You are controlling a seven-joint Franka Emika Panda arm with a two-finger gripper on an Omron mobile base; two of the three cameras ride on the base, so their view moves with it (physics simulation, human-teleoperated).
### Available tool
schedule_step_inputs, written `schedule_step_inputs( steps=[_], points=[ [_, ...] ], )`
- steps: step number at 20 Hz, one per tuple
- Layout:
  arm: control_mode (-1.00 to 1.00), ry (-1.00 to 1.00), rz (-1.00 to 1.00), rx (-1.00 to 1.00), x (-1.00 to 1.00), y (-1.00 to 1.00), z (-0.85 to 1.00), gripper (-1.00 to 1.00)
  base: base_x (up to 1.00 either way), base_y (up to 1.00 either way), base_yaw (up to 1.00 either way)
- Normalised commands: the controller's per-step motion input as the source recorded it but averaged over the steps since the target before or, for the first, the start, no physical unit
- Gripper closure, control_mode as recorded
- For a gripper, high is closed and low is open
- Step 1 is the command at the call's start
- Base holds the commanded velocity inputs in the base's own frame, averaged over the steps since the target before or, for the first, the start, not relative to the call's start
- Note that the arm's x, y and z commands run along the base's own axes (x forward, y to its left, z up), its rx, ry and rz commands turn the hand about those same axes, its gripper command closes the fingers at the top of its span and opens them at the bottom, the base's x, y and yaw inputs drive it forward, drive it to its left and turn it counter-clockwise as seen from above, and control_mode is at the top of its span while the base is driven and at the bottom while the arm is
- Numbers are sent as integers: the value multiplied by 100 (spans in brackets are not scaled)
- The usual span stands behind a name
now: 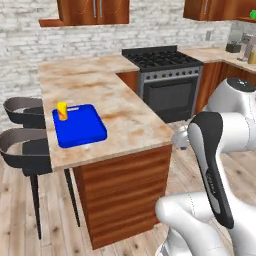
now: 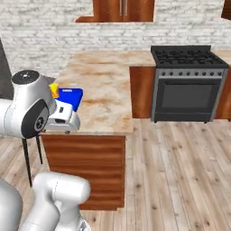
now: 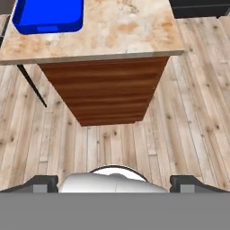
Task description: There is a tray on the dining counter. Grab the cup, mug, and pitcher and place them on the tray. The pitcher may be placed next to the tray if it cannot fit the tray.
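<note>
My pincer hangs empty with its tips spread wide, off the end of the table above the wood floor. The cup stands at the far left corner of the tray, so I judge the mug or pitcher comes next, and I would drive round first to find them. Beyond the marbled top sit a stove, brick wall and two dark stools.

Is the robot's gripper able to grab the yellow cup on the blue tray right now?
Probably not yet. The open gripper hangs over the wood floor, short of the dining counter. The cup stands at the tray's far corner, nothing blocking it.
</note>
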Motion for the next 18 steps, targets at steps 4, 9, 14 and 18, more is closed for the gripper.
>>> schedule_step_inputs(
  steps=[4, 9, 14, 18],
  points=[
    [100, 0, 0, 0, 0, 0, 0, -100, 2, -100, -48],
    [100, 0, 0, 0, 0, 0, 0, -100, 27, -89, -67],
    [100, 0, 0, 0, 0, 0, 0, -100, 35, -63, -72],
    [100, 0, 0, 0, 0, 0, 0, -100, 51, -1, -69]
  ],
)
